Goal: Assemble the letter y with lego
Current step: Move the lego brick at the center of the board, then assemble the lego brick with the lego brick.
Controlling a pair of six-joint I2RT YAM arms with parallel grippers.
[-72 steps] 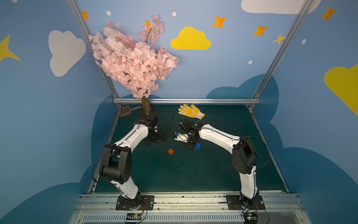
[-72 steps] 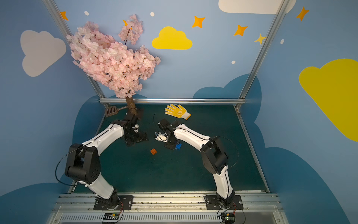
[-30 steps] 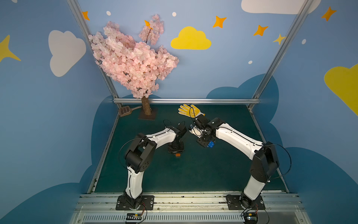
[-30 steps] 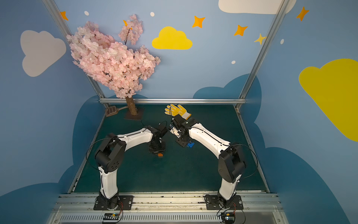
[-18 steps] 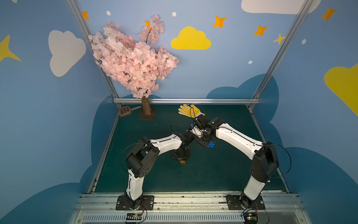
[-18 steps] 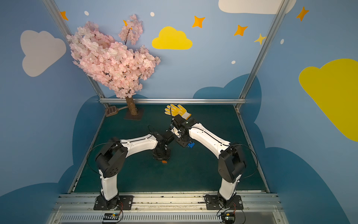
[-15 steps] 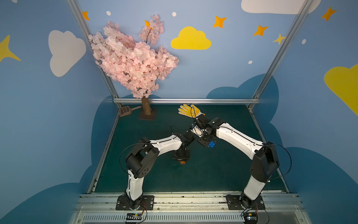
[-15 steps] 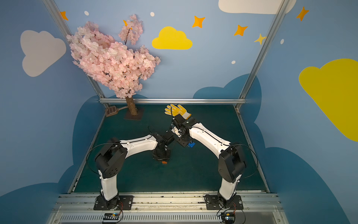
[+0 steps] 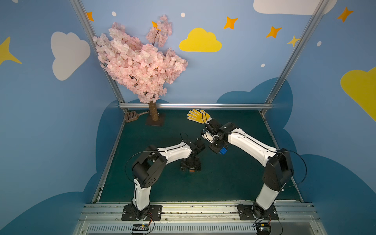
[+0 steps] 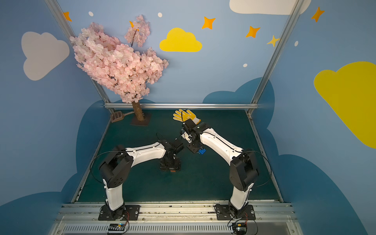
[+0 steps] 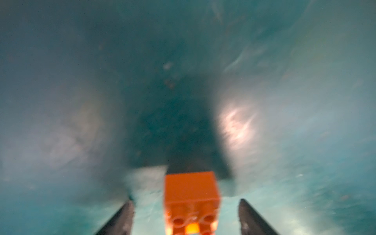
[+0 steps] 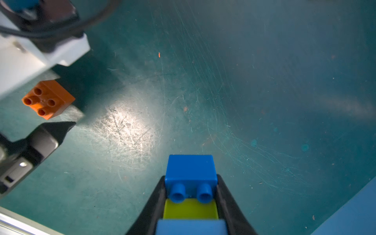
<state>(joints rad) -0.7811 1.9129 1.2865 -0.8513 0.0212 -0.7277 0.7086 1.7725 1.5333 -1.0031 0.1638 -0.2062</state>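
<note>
Fingers of the left gripper (image 11: 186, 201) are standing spread on either side of the orange brick (image 11: 191, 195), which is sitting studs-up on the green table (image 12: 264, 101) and touching neither of them, a little nearer one finger than the other. Judging by this, the step in hand is letting go of that brick, already moved and set down, so the gripper is needing no sideways correction before withdrawing: a sideways knock is likely to shove or twist the brick on the scratched, slick-looking surface. Flat sides, not corners, are the faces to be pressing on in any later grip, low enough to be leaving the studs free for joining. Further right, the right gripper (image 12: 190, 179) is hanging above the table, apart from the orange brick, pinching a joined stack by its sides: dark blue brick (image 12: 190, 167) at the tip, lime green brick (image 12: 190, 208) behind it, light blue bar (image 12: 191, 226) deepest in the jaws. Holding that stack level is giving the orange brick a fixed target.
</note>
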